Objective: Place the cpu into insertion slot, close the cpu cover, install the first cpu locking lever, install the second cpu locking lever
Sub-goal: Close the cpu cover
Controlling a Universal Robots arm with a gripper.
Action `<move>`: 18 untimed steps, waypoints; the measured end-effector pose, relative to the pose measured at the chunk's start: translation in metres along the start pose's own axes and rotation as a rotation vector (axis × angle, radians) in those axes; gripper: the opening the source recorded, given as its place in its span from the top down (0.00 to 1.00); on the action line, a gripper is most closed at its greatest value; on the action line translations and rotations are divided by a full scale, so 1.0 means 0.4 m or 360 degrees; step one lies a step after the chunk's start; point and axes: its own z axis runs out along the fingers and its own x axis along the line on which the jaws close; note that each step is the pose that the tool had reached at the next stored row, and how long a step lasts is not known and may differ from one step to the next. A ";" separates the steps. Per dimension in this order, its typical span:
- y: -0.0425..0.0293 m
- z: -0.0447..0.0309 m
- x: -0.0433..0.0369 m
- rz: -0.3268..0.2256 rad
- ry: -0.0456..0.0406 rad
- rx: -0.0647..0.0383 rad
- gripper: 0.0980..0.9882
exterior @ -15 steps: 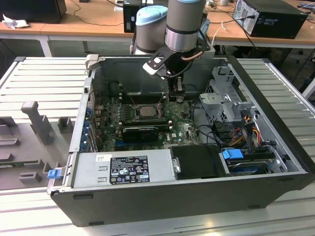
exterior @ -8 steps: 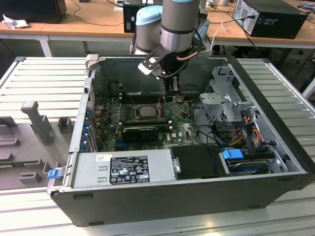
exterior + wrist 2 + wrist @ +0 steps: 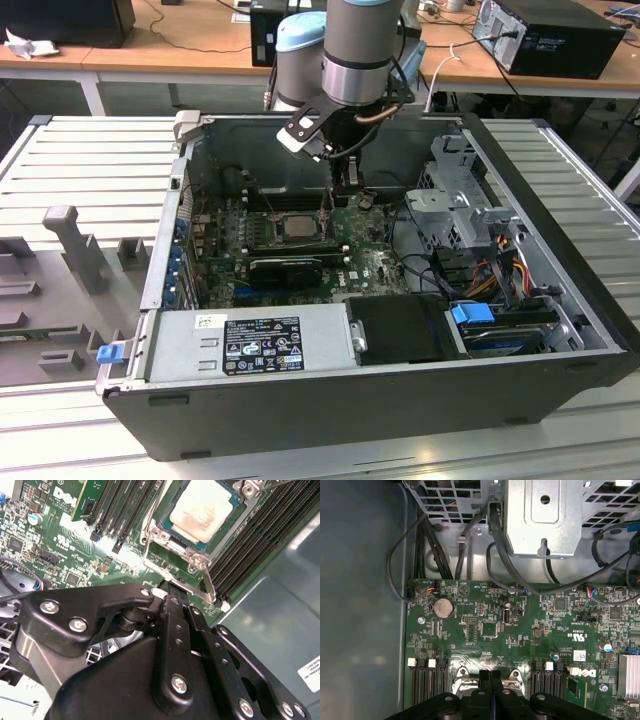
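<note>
Gripper being held at the chip socket inside an opened computer case.

In the exterior view, the gripper [image 3: 345, 192] is being held low over the green board [image 3: 370, 265] inside the computer case [image 3: 400, 400], just beside the chip [image 3: 297, 226], on the exterior view's right of it. In the second wrist view, the chip [image 3: 200, 507] is being seen seated flat in the socket [image 3: 186, 539], its pale face being left bare by the metal cover [image 3: 151, 530] standing open beside it. A thin silver lever [image 3: 209, 582] is being shown along the socket's edge, next to the black memory slots [image 3: 250, 545]. The jaws are being held pressed together, their tips near that lever; whether anything is being pinched cannot be told.
</note>
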 end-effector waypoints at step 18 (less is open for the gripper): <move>-0.019 0.000 0.001 0.0000 0.0000 0.0000 0.99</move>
